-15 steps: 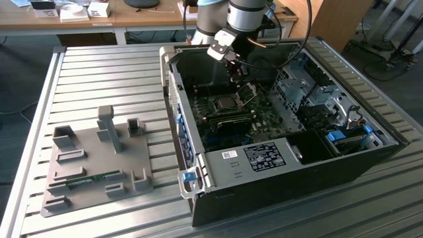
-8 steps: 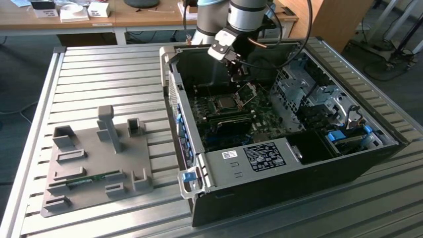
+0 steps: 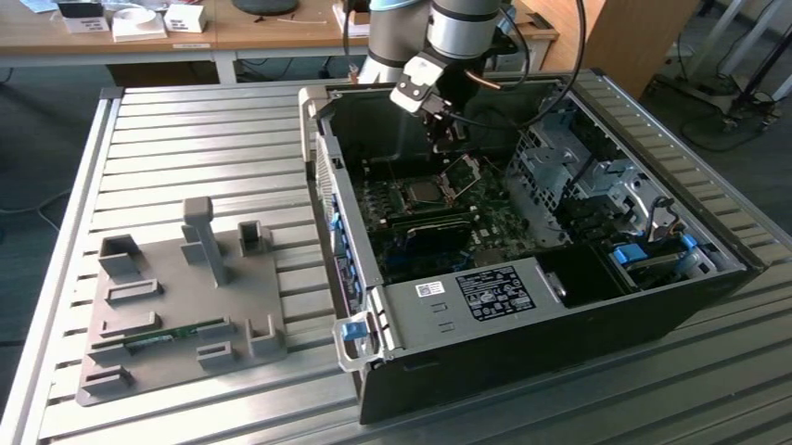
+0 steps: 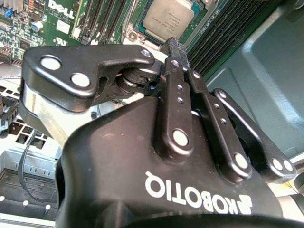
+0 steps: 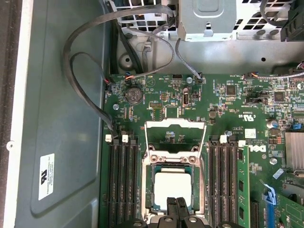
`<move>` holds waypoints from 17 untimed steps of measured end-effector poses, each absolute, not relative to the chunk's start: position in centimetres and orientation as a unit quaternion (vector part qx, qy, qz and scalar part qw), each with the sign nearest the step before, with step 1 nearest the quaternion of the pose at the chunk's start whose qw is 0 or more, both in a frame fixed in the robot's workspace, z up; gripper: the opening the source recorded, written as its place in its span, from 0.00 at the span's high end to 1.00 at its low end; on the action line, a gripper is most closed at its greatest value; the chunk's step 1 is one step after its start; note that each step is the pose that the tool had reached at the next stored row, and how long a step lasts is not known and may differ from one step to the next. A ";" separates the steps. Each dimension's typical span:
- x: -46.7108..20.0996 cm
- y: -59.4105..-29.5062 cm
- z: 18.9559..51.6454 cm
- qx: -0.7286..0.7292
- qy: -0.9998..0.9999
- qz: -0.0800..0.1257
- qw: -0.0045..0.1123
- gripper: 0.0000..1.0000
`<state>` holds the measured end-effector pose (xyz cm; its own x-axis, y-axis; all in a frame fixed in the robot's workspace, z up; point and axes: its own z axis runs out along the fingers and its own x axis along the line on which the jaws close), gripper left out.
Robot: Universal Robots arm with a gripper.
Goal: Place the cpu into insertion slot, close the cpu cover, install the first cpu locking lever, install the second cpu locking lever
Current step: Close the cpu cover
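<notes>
The cpu (image 5: 172,189) lies flat in the insertion slot (image 5: 151,191) on the green motherboard, its silvery top showing, also seen as the cpu (image 4: 168,18) and the cpu (image 3: 422,193). The cpu cover (image 5: 175,124) stands open, swung back from the slot on the side away from me; in the exterior view the cpu cover (image 3: 465,171) tilts up beside the slot. My gripper (image 5: 178,208) hovers just above the near edge of the cpu, shut, with nothing between its fingers. The gripper (image 4: 175,46) and gripper (image 3: 448,139) point down into the black case.
Black memory slots (image 5: 121,185) flank the slot on both sides, one holding a green module (image 5: 245,185). Black cables (image 5: 83,71) loop along the case wall. A metal drive cage (image 3: 581,176) fills the exterior view's right. A grey fixture plate (image 3: 185,306) lies on the slatted table.
</notes>
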<state>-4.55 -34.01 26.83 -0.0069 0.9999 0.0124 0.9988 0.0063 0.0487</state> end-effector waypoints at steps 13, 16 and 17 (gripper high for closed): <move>-4.5 -34.0 27.0 0.705 0.709 0.022 0.013 0.89; -4.4 -34.0 27.0 0.705 0.709 0.022 0.013 0.89; -4.4 -34.0 27.0 0.705 0.709 0.022 0.013 0.89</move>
